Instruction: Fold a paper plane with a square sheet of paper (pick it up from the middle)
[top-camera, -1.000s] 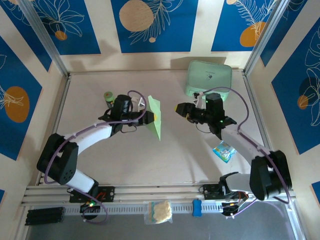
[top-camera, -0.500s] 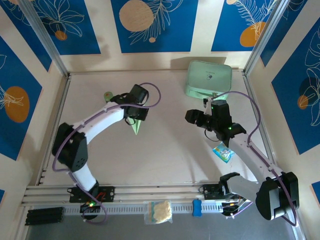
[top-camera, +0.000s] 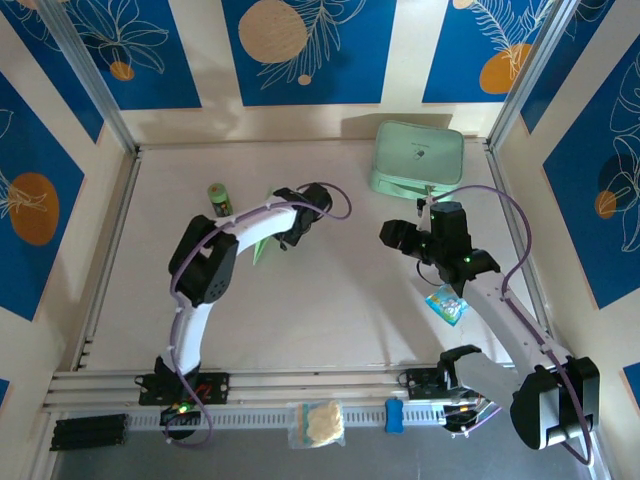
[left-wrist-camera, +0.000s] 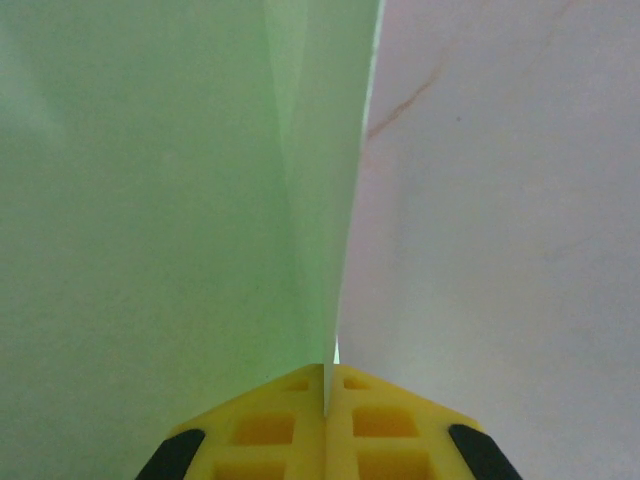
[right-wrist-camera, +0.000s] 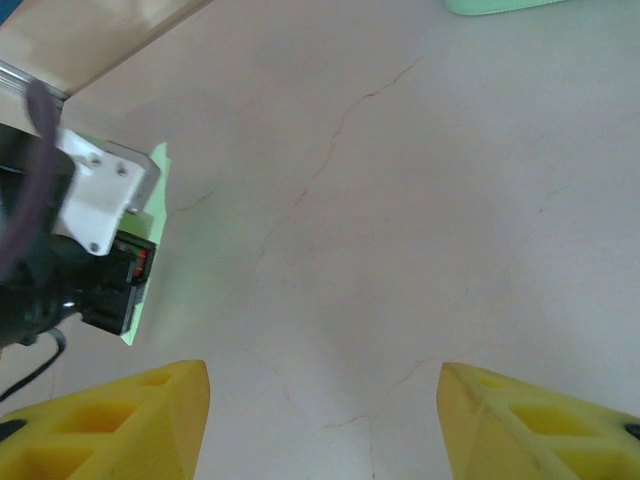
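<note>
The paper plane (left-wrist-camera: 150, 200) stands edge-on over the counter (right-wrist-camera: 450, 200), left of centre, one crease showing. Its edge is pinched between the shut pads of my left claw (left-wrist-camera: 328, 375). My right claw (right-wrist-camera: 325, 385) hovers nearby, jaws wide, holding nothing. I'd lay the paper flat first, then press the crease without dragging or crumpling it.

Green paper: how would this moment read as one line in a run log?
left gripper: shut on folded green paper | right gripper: open, holding nothing | mint-green case: at the back, right of centre, apart from both grippers
</note>
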